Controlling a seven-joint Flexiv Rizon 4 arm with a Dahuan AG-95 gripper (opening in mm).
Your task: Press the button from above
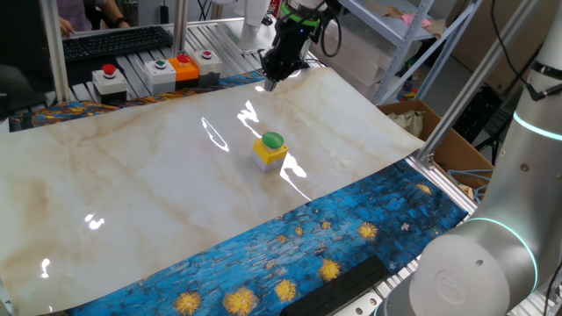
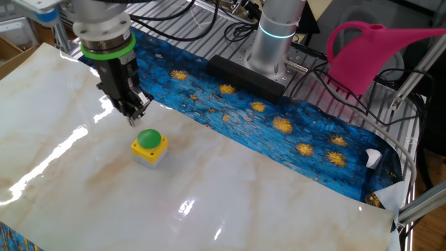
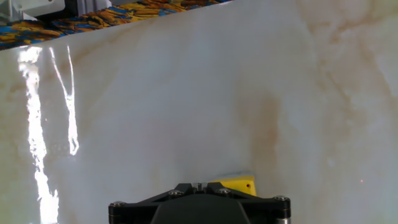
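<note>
The button (image 1: pixel 271 141) has a round green dome on a small yellow cube housing and stands on the marble-patterned sheet (image 1: pixel 158 175) near its middle. It also shows in the other fixed view (image 2: pixel 148 140). My gripper (image 1: pixel 270 81) hangs in the air above it, fingers pointing down; in the other fixed view its tip (image 2: pixel 132 120) sits just up and left of the dome, not touching it. In the hand view the fingertips (image 3: pixel 198 185) meet with no gap and hold nothing. Only a corner of the yellow housing (image 3: pixel 236 185) shows to their right; the dome is hidden.
Grey boxes with red and green buttons (image 1: pixel 110 79) (image 1: pixel 161 72) and an orange box (image 1: pixel 184 66) line the far edge, with a keyboard (image 1: pixel 114 41) behind. A cardboard box (image 1: pixel 443 132) stands off the right side. A pink watering can (image 2: pixel 376 52) stands by the robot base (image 2: pixel 275 42).
</note>
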